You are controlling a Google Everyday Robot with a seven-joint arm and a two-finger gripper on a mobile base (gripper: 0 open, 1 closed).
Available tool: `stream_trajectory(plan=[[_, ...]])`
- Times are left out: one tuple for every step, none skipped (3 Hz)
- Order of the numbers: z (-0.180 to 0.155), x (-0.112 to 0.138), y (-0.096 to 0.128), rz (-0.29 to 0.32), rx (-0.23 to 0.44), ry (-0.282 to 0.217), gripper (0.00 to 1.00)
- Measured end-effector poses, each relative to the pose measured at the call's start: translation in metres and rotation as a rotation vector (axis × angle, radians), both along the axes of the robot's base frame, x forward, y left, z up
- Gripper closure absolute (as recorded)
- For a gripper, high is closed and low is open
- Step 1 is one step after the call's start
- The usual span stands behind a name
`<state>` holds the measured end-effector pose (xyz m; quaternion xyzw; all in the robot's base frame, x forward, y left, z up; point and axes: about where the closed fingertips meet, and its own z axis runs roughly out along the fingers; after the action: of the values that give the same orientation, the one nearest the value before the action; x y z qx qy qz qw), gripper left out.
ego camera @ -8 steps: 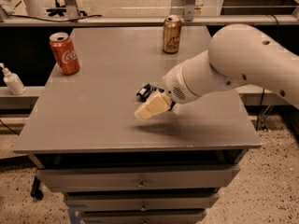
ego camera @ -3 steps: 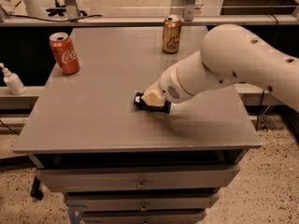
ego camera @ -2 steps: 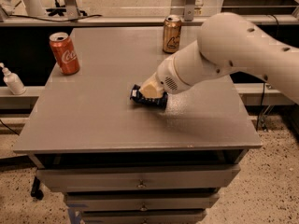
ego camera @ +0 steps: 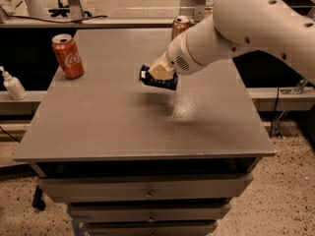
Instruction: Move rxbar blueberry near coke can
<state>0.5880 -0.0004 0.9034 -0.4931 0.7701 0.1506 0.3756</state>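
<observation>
1. Speckled floor point(ego camera: 275, 200) surrounds a grey table point(ego camera: 98, 132) with drawers point(ego camera: 147, 186) under it. A red can point(ego camera: 68, 56) stands upright near the table's far left corner.
2. Other things, placed from the red can: a gold can point(ego camera: 180, 25) stands well to its right and farther back, partly hidden by the arm point(ego camera: 246, 23). A white bottle point(ego camera: 13, 85) sits off the table, to the can's left and lower.
3. The gripper point(ego camera: 156, 75) hangs to the right of the red can, well apart from it and a little nearer the camera. It is clamped on the snack bar point(ego camera: 160, 83), whose dark wrapper sticks out below and to the left of the pale fingers.
4. What has changed: a second ago the gripper was pressed low onto the snack bar on the table. Now both sit higher, and a soft shadow point(ego camera: 155, 101) lies on the table beneath them, apart from the wrapper. I judge the snack bar is off the table.
5. What that means: the pick-up looks done and the carry is next. The snack bar needs to travel left toward the red can and go down beside it.
6. Risk, as I judge it: the hold looks to be on one part of the thin wrapper, so the bar could swing or slip. A low approach could knock the red can over.
</observation>
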Motion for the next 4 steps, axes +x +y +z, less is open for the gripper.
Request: stream_trajectory(plan=[[0.003, 0.006, 0.01, 0.002, 0.014, -0.019, 1.0], [0.004, 0.023, 0.035, 0.004, 0.058, -0.042, 1.0], [0.008, 0.045, 0.073, 0.032, 0.106, -0.078, 1.0], [0.004, 0.061, 0.1, 0.053, 0.129, -0.089, 1.0]])
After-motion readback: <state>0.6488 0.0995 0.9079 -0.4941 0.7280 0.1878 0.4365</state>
